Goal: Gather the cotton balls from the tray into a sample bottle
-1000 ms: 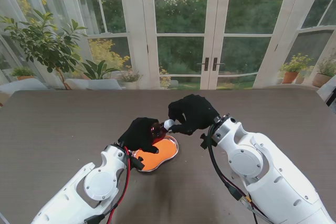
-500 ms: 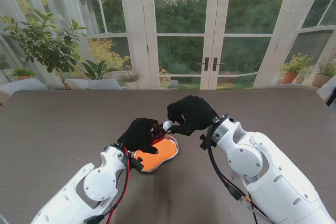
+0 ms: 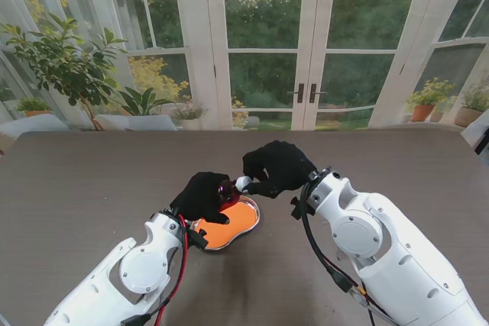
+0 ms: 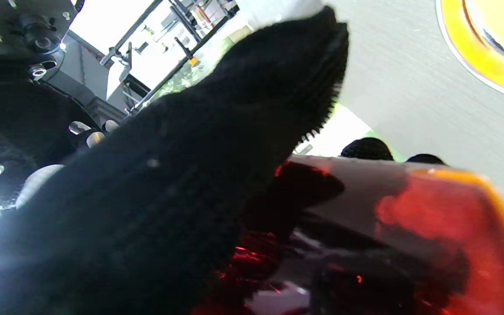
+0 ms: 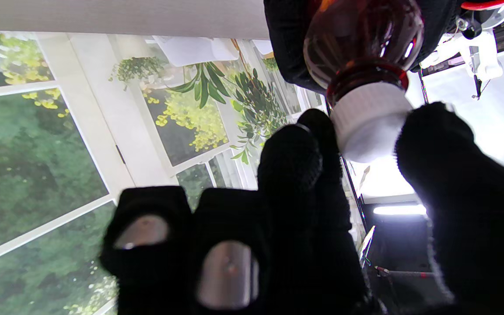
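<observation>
— Bottle (image 3: 227,188): amber, see-through, held off the desk (image 3: 92,181) in the left hand (image 3: 203,196), over the far rim of the tray (image 3: 238,224), near centre of the stand view. Probably light and stiff; smooth wall, so likely slippery against knit gloves.

— Cap (image 5: 368,120)?

— White, ribbed, not yet off. Pinched by the right hand (image 3: 276,166), reaching in from 2 o'clock: thumb (image 5: 453,175) on one side, fingertips (image 5: 295,153) on the other. Ribs give better purchase than the body.

— Best hold for the body?

— Around the wide belly, as now, left fingers (image 4: 252,113) wrapped across it; neck kept free for the cap.

— Cotton balls?

— None made out on the orange tray; too small or hidden behind the hands. Soft and near weightless by nature; a gentle fingertip pinch should do, easily crushed or dropped.

— Labels, writing?

— None readable on bottle, cap or tray.

— Risk?

— Bottle turning within the left grip while the cap is twisted.
</observation>
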